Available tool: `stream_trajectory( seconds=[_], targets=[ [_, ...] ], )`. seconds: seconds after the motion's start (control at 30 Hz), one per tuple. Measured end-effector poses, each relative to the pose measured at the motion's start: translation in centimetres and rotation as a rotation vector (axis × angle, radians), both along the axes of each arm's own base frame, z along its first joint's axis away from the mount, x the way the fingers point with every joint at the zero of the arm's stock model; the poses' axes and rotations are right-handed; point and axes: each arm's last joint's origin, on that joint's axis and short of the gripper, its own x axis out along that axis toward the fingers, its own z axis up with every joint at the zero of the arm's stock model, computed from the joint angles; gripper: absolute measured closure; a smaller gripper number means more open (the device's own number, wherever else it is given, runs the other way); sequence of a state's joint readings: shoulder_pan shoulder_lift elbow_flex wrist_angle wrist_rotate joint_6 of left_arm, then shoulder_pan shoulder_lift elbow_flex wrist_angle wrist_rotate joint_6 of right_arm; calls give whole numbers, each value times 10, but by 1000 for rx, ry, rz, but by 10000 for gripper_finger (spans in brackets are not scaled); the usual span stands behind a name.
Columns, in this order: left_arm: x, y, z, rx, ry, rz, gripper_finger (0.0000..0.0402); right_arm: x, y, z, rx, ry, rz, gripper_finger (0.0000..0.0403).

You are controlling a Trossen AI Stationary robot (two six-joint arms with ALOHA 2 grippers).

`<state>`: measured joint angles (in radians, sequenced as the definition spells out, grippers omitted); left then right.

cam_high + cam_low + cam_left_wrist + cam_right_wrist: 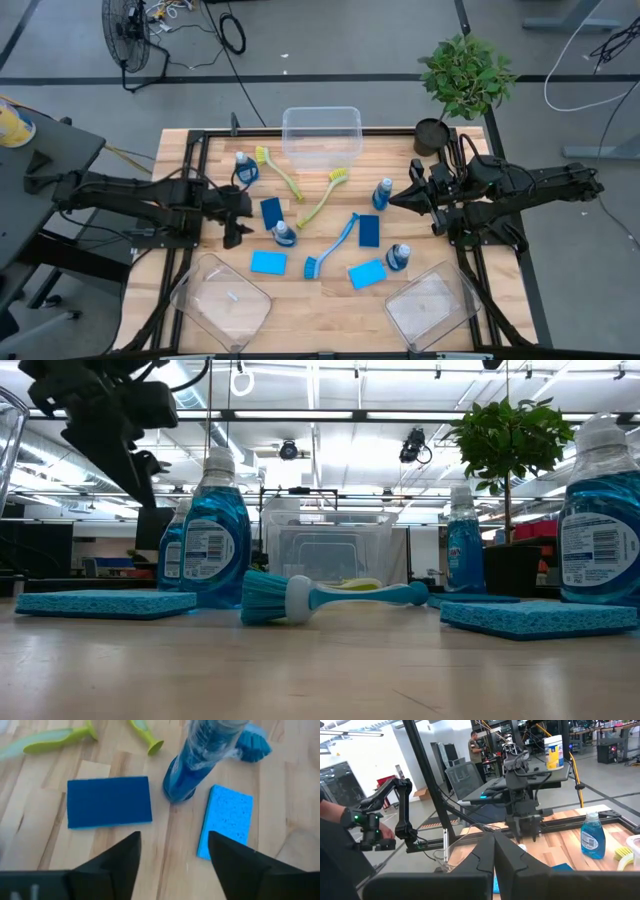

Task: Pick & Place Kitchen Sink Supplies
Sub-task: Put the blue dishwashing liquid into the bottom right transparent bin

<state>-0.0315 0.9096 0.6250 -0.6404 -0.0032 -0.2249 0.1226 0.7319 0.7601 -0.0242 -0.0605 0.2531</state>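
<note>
Over the left-centre of the wooden table point(330, 310), the left gripper point(236, 228) hangs w/ fingers point(122, 857) spread wide, nothing between them. It's angled down at a small blue soap bottle w/ clear cap point(197, 762), which stands just beyond the fingertips, between a dark blue flat rectangular sponge point(109, 801) and a light blue flat sponge point(226, 820). The wide spread looks like prep for closing round the bottle body; that's my guess at the step in hand.

Further out: two yellow-green long-handled dish brushes point(283, 172) lie crossed-ish in front of the clear plastic bin at the back point(321, 133), and a blue long-handled dish brush point(333, 246) lies diagonal at centre, bristle end toward the front. Other bottles stand back-left point(241, 166), right of centre point(384, 192) and front-right point(398, 258); more sponges at point(369, 229) and point(367, 274). Two empty clear bins sit at the front corners point(222, 300), point(432, 305), prob. the drop spots. Nothing is binned yet, so the task is at an early stage.

The right gripper point(398, 198) waits at the right side, raised, fingers pressed together, empty. A green potted plant point(463, 80) stands at the back-right corner.
</note>
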Motion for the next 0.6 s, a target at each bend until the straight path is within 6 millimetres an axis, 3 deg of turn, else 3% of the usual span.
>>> stream_trajectory(
  seconds=[0.2, 0.47, 0.6],
  targets=[
    [1, 0, -13, 0, -25, -1, 123, 0, 0, 0, 0, 0, 0, 394],
    [6, 0, -33, 1, -160, -7, 120, 0, 0, 0, 0, 0, -1, 394],
    [10, -1, -33, -9, -237, -32, 120, 0, 0, 0, 0, 0, -1, 394]
  ],
)
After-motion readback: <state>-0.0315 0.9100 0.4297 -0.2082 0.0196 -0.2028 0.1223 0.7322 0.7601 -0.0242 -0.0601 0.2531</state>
